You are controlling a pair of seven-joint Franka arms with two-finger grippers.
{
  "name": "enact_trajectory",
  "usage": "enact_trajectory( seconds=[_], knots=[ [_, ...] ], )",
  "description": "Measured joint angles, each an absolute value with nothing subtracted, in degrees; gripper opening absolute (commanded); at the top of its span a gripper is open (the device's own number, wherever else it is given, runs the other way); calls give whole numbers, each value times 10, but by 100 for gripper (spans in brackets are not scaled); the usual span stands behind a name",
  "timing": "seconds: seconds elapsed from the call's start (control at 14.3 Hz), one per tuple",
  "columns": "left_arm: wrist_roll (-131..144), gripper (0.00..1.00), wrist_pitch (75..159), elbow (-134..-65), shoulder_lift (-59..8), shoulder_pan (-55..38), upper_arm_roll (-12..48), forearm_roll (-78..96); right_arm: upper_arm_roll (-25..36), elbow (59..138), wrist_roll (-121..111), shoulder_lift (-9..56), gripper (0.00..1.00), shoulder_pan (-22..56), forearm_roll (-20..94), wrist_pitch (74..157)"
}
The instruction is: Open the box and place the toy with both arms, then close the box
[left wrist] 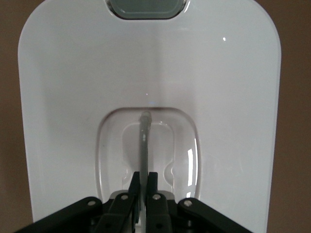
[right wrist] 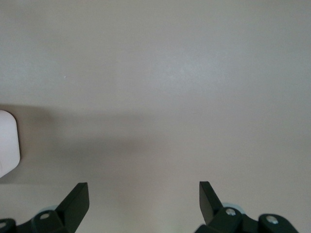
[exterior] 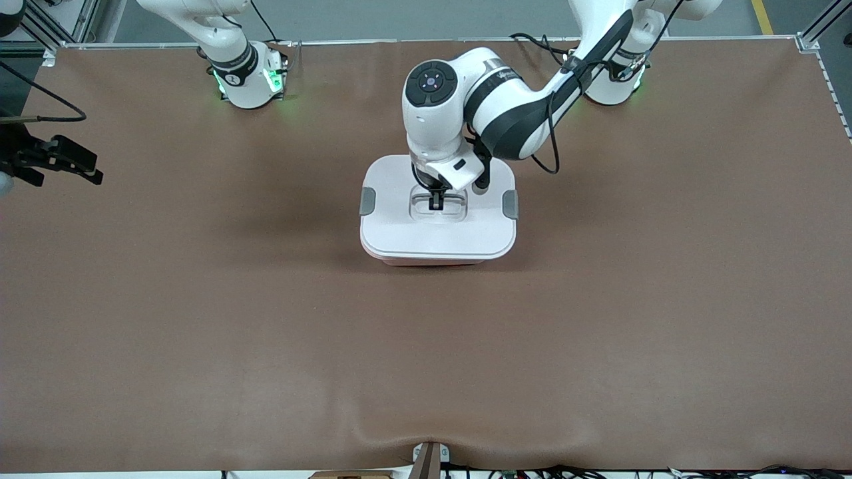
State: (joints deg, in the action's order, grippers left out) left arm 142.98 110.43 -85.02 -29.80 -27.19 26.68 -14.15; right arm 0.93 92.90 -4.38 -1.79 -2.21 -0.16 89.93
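Box: white lid (exterior: 439,233) sits flat on the pinkish base (exterior: 432,261), mid-table, nearer the robots' bases than the front camera.
Latches: grey latch (exterior: 367,201) toward the right arm's end, grey latch (exterior: 510,203) toward the left arm's end.
Left gripper (exterior: 436,201): down in the lid's recess, fingers (left wrist: 133,187) pressed together on the thin grey handle (left wrist: 144,145).
Right gripper (right wrist: 144,195): fingers spread wide, holding nothing, waiting above bare brown table (exterior: 200,299) at the right arm's end.
Toy: not visible.

We note a smooth, glossy white plastic lid (left wrist: 228,97) on the box (exterior: 438,256), its recessed handle (left wrist: 144,141) translucent grey plastic. The brown table (exterior: 200,299) covering appears matt, faintly textured.
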Motion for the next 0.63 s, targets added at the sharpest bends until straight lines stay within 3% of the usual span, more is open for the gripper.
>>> enact_trajectory(
  seconds=[0.63],
  knots=[
    [1430,0,1114,-855,-310,-281,267,-142,10,929,-22,-17,100,-22,14,898]
  ],
)
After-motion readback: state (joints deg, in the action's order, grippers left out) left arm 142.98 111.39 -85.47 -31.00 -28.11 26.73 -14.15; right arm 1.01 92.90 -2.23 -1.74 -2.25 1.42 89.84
